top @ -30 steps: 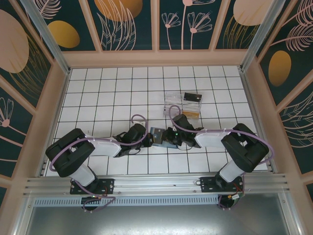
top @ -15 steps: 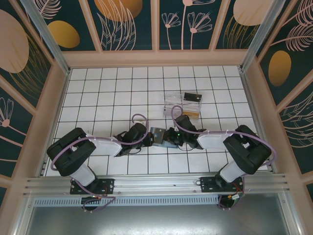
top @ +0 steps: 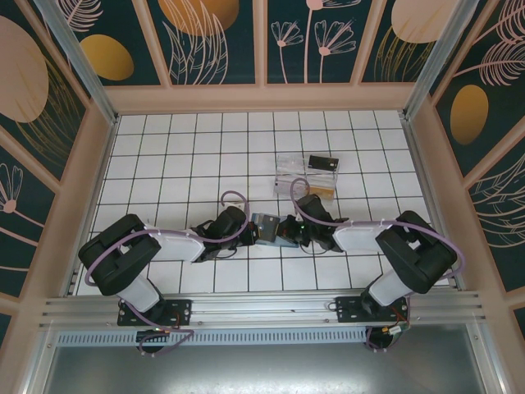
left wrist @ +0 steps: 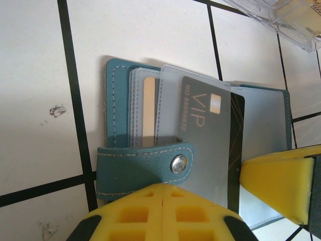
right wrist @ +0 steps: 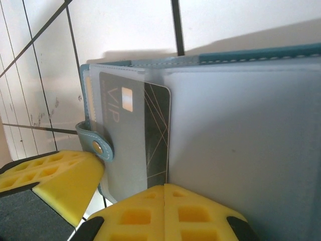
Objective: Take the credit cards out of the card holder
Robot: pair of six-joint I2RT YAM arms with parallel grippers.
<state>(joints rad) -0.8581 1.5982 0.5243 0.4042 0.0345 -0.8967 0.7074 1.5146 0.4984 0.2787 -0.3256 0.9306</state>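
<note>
Top external: holder [top: 264, 226] lying open mid-table between both arms, near box [top: 294, 170]. Left wrist: left gripper [left wrist: 163, 200] clamped tight on holder's strap edge. Right wrist: right gripper [right wrist: 164, 196] pinched closed on protruding black card [right wrist: 156, 130].

card holder [left wrist: 114, 105] lower edge hidden, clear box [left wrist: 283, 15] cropped at corner

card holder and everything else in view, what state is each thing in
card holder, open, lying flat
snap strap, unfastened
VIP card, partly slid out of its clear sleeve
left pincer, shut on the card holder at the strap edge
right pincer, shut on the VIP card's edge
clear box, open or closed cannot be told
</note>
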